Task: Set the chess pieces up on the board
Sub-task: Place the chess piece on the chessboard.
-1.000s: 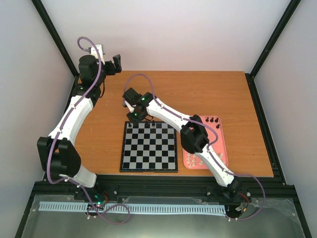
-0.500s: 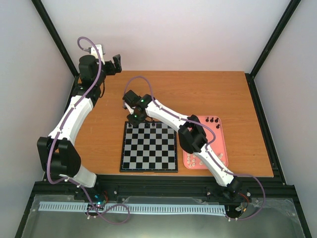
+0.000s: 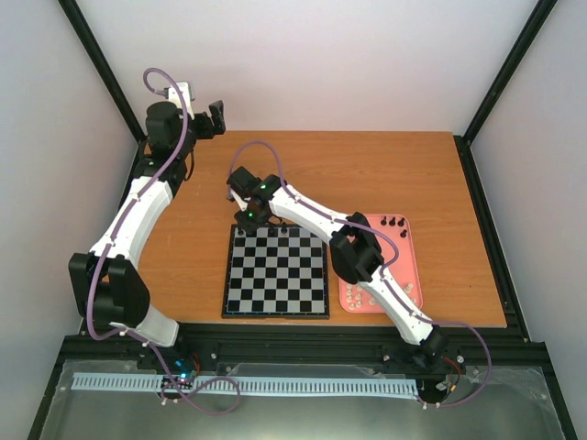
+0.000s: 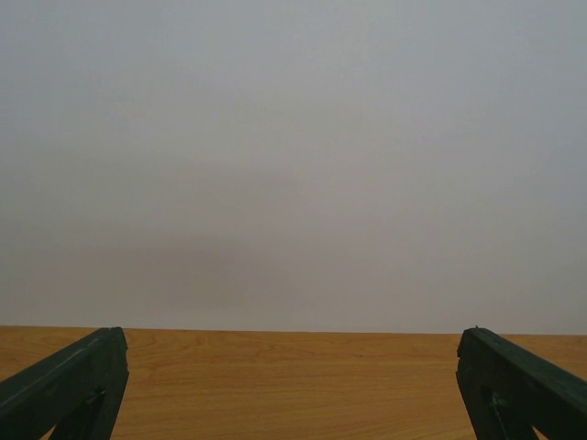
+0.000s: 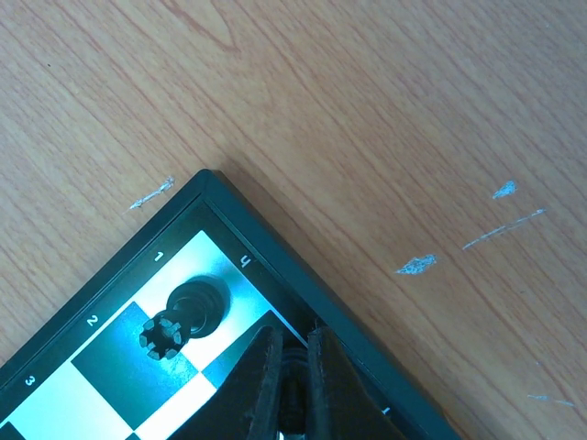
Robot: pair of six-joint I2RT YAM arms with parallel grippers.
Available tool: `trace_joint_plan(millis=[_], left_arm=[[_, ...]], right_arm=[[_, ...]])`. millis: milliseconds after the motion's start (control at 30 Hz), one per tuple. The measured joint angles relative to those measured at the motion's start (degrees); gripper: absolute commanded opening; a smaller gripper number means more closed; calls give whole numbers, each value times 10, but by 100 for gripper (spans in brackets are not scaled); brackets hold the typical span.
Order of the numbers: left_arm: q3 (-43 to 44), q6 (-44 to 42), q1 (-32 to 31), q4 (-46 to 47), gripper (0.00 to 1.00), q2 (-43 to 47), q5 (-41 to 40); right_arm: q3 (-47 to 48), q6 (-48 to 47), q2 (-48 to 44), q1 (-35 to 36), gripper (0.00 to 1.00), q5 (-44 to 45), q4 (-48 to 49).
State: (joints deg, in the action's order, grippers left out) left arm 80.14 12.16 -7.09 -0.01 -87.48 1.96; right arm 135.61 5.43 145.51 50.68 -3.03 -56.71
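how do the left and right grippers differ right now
The left gripper is wide open; the right gripper has its fingers nearly together. The left one points across the table toward the wall, away from the board; the right one is down at the board's far left corner, beside a black rook. Both are dark two-finger grippers.

We hold one arm high and reach with the other.
Our left arm [image 3: 138,206] is folded up and back, left gripper [image 4: 292,341] spread wide. Our right arm [image 3: 303,209] stretches forward-left, right gripper [image 5: 293,341] pointing down, fingers [image 5: 261,385] pinched nearly together.
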Motion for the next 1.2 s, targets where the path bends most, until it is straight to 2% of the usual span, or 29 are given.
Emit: trace_joint_plan(millis=[367,767,1200], left_arm=[[0,0,0,0,100,0,0],[0,0,0,0,100,0,0],[0,0,0,0,100,0,0]], right_arm=[[0,2,2,0,3,0,4],[1,1,4,0,14,-4,7],[1,0,4,0,17,-6,5]])
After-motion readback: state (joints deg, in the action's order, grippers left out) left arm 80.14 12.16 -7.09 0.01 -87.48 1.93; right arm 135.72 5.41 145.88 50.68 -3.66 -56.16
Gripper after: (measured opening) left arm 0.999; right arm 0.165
